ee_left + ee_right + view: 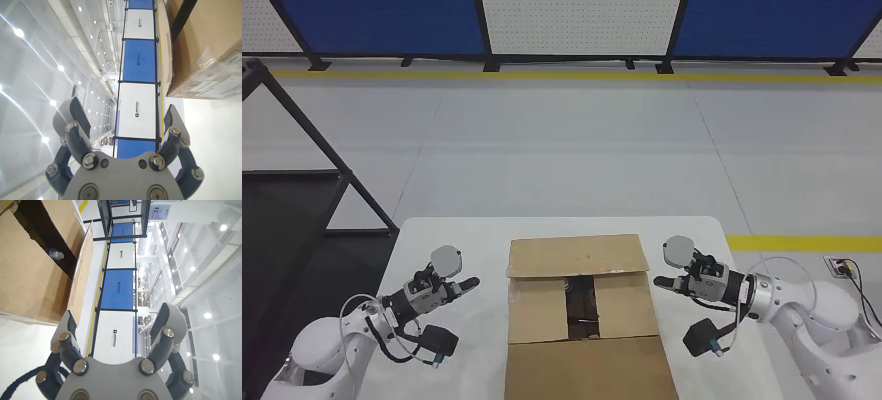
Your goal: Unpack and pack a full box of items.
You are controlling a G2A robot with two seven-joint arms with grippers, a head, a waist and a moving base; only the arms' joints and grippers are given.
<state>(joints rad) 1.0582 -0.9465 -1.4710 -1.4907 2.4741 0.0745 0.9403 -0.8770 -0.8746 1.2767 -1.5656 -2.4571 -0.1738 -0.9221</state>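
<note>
Cardboard box [542, 312] is sitting between your left claw [470, 284] and right claw [659, 283], both gaping, empty. Its flaps are standing ajar, likely exposing the spray can [54, 254] for you.

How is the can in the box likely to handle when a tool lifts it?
The can looks like round metal: probably rigid but slippery, and apt to roll if laid down. It seems upright with a narrow top, so a sideways nudge might tip it. Only its top shows inside the box, so weight is unclear.
</note>
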